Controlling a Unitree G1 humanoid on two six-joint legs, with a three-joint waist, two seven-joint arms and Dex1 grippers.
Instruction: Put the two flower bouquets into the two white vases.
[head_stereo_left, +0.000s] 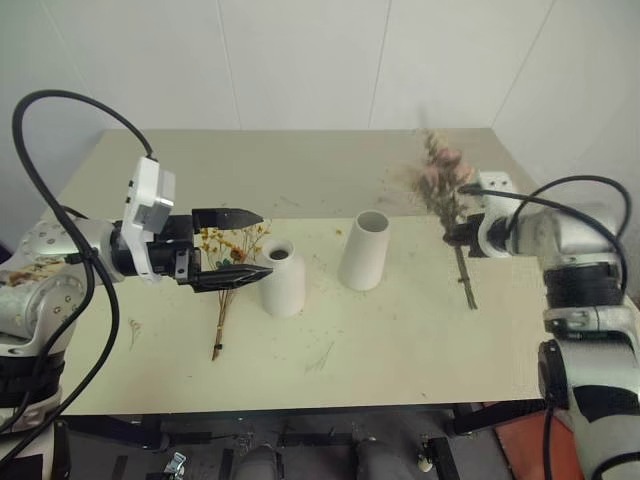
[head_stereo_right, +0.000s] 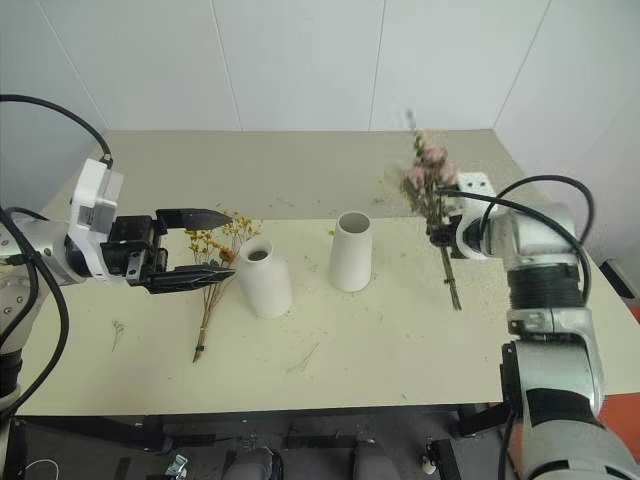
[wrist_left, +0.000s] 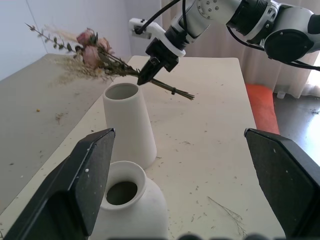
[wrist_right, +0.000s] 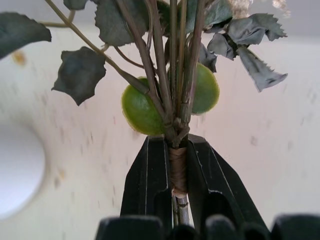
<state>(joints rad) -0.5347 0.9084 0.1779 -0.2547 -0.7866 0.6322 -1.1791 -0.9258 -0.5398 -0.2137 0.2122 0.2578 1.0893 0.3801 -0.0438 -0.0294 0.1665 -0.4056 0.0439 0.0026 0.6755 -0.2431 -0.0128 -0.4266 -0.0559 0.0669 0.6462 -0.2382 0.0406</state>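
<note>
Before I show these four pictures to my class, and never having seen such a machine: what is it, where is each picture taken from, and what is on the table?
It is a two-armed robot; each arm ends in black jaws. Two pictures come from cameras on its head, looking down over a pale table. The other two come from cameras on its wrists, looking along the jaws.

On the table stand a short white vase with a narrow neck and a taller white vase with a wide mouth. A thin bunch of yellow flowers lies beside the short vase.

The right gripper is shut on the stems of the rose bouquet, lifted off the table. The left gripper is open and empty, above the yellow flowers.
</note>
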